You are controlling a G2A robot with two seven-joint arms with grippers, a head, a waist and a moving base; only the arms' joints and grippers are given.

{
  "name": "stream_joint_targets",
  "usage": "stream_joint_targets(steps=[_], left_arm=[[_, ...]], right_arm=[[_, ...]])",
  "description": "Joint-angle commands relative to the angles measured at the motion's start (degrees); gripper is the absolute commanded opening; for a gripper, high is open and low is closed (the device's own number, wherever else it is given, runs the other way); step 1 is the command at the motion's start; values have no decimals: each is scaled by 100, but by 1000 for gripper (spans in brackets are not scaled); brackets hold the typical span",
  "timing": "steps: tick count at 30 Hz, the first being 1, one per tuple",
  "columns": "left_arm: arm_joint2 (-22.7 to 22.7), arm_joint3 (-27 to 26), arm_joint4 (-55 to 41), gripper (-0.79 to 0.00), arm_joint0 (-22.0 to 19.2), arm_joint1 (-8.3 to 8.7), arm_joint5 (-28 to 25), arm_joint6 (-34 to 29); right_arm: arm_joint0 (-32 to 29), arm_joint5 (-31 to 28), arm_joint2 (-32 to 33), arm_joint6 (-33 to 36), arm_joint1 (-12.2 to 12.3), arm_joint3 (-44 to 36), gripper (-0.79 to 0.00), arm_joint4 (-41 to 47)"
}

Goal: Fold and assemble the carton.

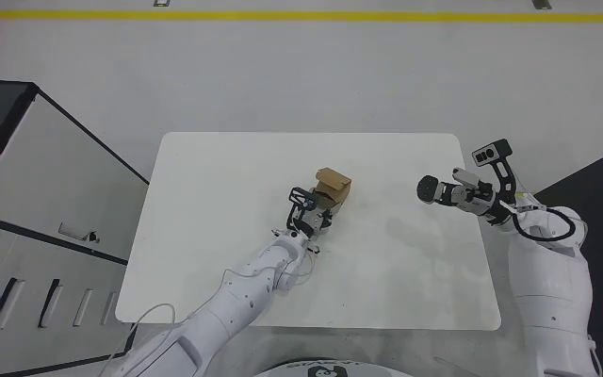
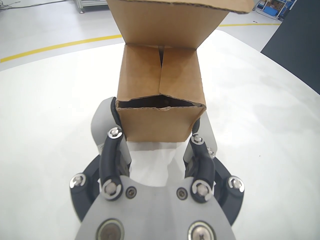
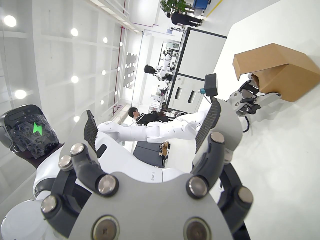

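Standing off the table's left edge is a grey cabinet [image 1: 57, 179], and the white table [image 1: 207, 264] lies beside it. From the near left, the left arm stretches in toward the table's middle. The left gripper [image 2: 157, 117] is clamped on the carton [image 2: 160, 86], with one of its fingers [image 2: 101, 123] pressed against each side of the box's near end.

The carton is plain brown cardboard. It sits upright on the table near the middle, a little toward the far edge and just beyond the gripper that holds it. Its top is only partly folded. Two inner flaps [image 2: 160, 76] lie down over the opening and meet along a seam that gapes slightly at its far end. A dark gap stays open along the near wall, where the flaps sag. The lid flap [image 2: 170, 18], hinged on the far wall, stands up and leans back over the box toward the left gripper, with its top strip bent forward.

Farther right, the right gripper [image 3: 150, 126] is over the right part of the table, well apart from the carton and facing it. Its two ribbed fingers are spread wide with nothing between them.
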Motion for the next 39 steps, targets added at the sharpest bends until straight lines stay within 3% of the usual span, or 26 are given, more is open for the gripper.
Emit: stream_joint_targets(steps=[1,18,39], left_arm=[[-24,-27,49,-533,20,2,-3,-15],[-266,-392,413,-496,222,36,-119,-133],[-511,-750,859,-517,440,98,-454,-201]], right_arm=[[0,0,0,0,0,0,0,0],[0,0,0,0,0,0,0,0],[0,0,0,0,0,0,0,0]])
